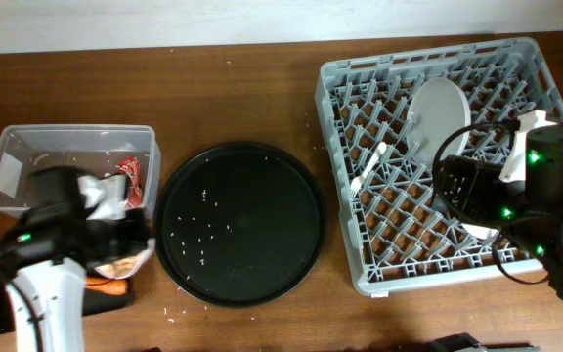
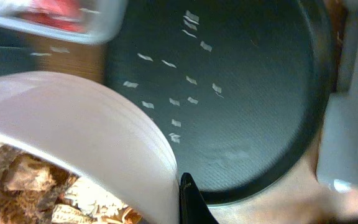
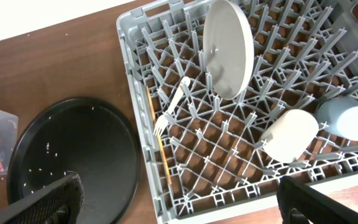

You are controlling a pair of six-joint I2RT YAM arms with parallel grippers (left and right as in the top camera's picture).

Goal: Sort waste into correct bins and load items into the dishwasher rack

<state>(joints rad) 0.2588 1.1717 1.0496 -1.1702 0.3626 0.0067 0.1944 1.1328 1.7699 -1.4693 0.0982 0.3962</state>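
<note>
L claw clamped on white bowl rim, scraps inside, bowl over far edge of flat black tray at front-left tabletop corner; R claw wide, empty.

Grey plastic rack, matt textured black round tray, clear plastic tub, smooth white plate, wood-grain table.

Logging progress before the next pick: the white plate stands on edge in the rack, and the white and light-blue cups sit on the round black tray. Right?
Not quite. The right wrist view shows the white cup and light-blue cup lying in the rack, not on the round black tray. The white plate does stand on edge in the rack.
</note>
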